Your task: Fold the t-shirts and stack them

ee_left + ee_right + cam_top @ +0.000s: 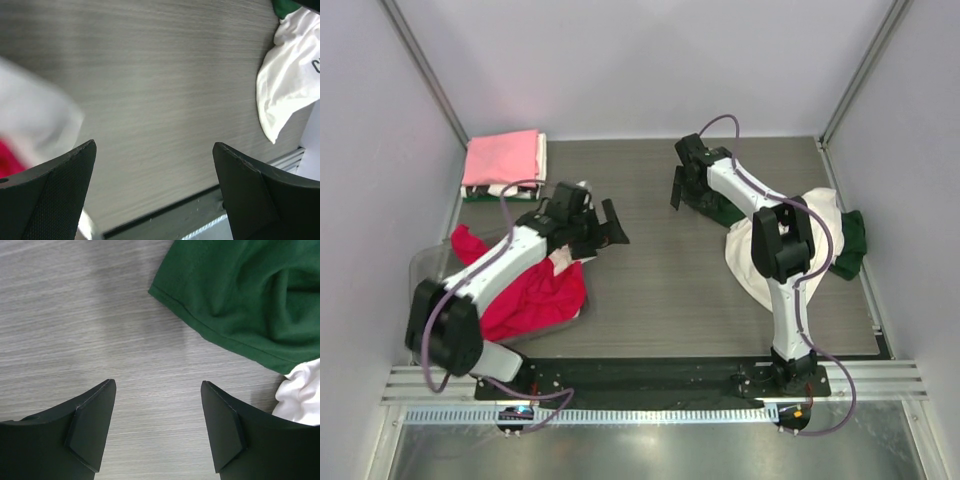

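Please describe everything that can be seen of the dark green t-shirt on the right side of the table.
The green t-shirt is soft, matte cloth, unfolded and crumpled, with deep creases and a stitched hem along one edge. It lies on the table, partly covered by the white t-shirt, which touches it. The open right gripper hovers beside its hem without touching it.

The grey bench point(660, 280) carries a folded pink-topped stack point(502, 160) far left, a crumpled red shirt point(535, 295) near left, and a cream shirt point(748, 265) overlapping a green shirt point(852, 240) at right.
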You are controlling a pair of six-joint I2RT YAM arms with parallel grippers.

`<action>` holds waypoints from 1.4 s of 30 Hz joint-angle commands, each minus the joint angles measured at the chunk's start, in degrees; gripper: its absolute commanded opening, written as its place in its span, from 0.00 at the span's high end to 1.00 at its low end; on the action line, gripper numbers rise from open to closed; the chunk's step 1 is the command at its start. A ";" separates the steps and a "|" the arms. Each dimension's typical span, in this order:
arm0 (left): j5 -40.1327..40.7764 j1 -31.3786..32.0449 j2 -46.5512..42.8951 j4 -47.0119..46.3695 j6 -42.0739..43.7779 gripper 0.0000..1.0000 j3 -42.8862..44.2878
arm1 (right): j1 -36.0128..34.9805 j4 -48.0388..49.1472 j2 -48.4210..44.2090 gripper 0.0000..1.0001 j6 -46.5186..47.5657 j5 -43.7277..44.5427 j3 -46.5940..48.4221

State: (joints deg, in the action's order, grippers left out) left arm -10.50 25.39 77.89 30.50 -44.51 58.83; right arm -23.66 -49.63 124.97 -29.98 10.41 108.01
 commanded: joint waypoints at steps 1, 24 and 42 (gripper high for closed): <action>0.22 1.77 9.45 -7.39 -0.93 0.00 4.71 | -0.51 -0.47 -2.79 0.26 1.76 1.10 -0.43; 10.77 -2.45 -24.71 14.59 -1.28 0.00 -12.42 | 0.90 -5.39 16.62 0.34 9.06 9.27 21.90; 6.99 -2.45 -27.79 14.50 -0.84 0.00 -8.30 | -2.18 -4.25 13.11 0.99 0.99 -22.88 40.36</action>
State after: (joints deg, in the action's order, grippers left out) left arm -1.37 23.11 51.68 45.08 -46.06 46.74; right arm -23.77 -55.51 142.02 -24.51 2.52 132.60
